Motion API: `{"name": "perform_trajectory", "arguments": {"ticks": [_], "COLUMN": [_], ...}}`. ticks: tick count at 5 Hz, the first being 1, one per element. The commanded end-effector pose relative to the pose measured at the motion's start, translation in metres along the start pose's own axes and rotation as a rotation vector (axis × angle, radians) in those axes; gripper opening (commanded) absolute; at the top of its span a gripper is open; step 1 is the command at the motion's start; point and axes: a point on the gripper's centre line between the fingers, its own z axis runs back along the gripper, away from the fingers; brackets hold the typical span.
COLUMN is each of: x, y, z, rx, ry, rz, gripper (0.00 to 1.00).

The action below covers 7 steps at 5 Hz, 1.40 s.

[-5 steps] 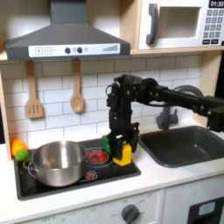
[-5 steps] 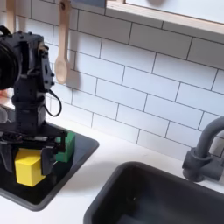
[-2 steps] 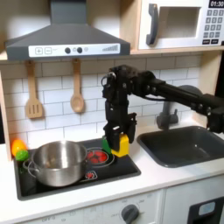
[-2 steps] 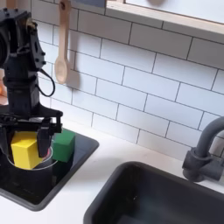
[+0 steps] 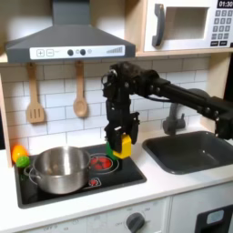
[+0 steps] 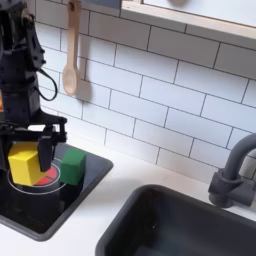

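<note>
yellow block (image 6: 24,163) clamped btwn fingers (image 6: 45,152), lifted above stove (image 6: 60,200)

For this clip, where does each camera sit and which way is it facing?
First exterior view: in front of the toy kitchen, facing the tiled wall; takes in stove, pot, sink, hood and microwave; most of the black arm shows, reaching in from the first exterior view's right.
Second exterior view: close and low by the sink, facing the wall at an angle; the arm's lower part and fingers show.
Shared: the gripper shut on the yellow block above the stove, the green block, the wooden spoon.
</note>
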Motion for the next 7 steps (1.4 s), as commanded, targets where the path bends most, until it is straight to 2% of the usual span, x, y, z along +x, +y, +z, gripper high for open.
{"name": "perform_trajectory", "arguments": {"ticks": [1, 2, 3, 4, 7], "x": [0.003, 0.007, 0.011, 0.014, 0.028], "y": [0.008, 0.017, 0.025, 0.037, 0.064], "z": [0.014, 0.018, 0.028, 0.032, 0.027], "rx": [-0.024, -0.027, -0.025, -0.011, 0.008], "ry": [-0.022, -0.029, -0.058, -0.077, -0.065], "rz": [0.022, 0.043, 0.056, 0.07, 0.111], "gripper": [0.0, 0.0, 0.0, 0.0, 0.0]}}
